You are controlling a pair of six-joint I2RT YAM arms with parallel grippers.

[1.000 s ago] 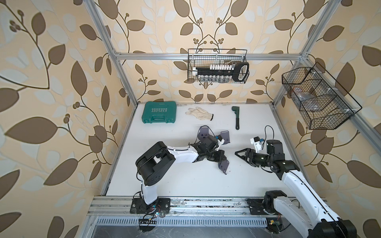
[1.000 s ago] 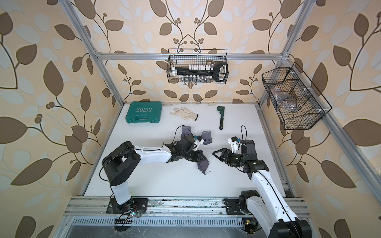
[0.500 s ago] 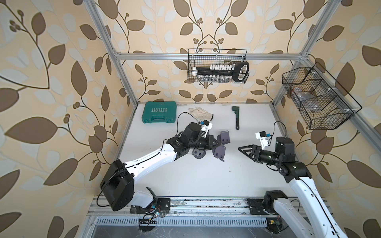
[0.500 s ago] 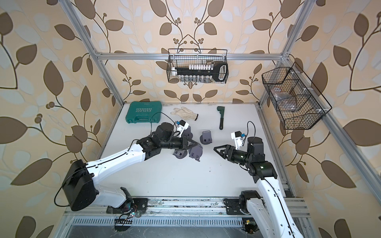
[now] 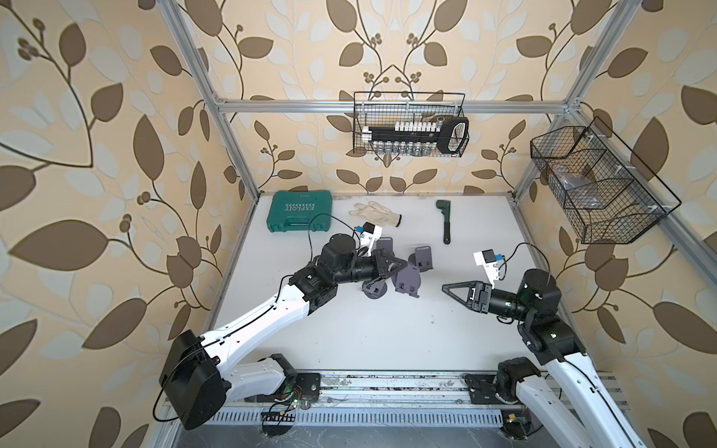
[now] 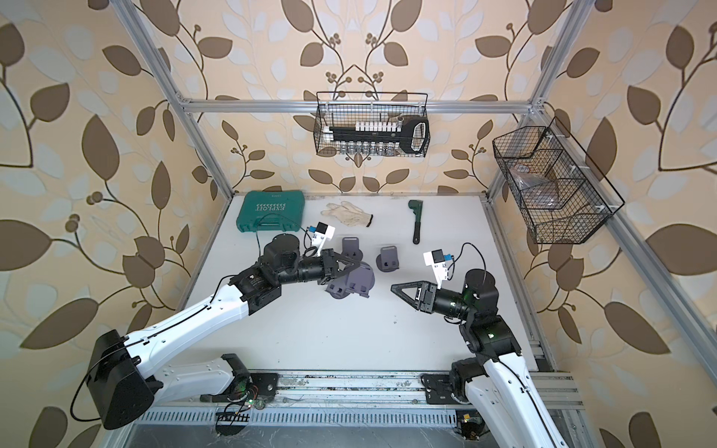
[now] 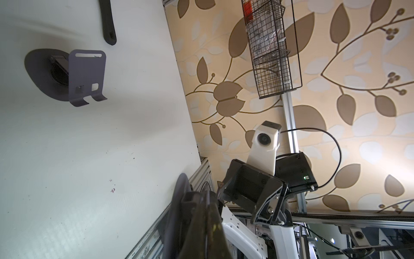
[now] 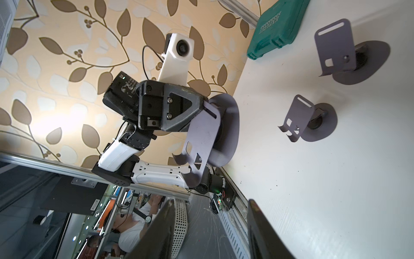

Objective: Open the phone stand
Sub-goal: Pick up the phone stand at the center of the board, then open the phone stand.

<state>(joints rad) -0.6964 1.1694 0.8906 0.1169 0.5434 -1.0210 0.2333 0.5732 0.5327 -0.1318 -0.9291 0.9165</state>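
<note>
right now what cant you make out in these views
- Held stand hinge: mostly behind its own plate in the right wrist view.
- Left gripper grip: blurred and cut off by the frame edge in the left wrist view.
- Far stand: partly behind the left wrist camera in a top view.
- Side basket contents: too small behind the mesh.

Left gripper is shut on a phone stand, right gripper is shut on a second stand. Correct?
Half right. The left gripper is shut on a phone stand, but the right gripper holds nothing. The right wrist view shows its fingers apart with an empty gap between them.
</note>
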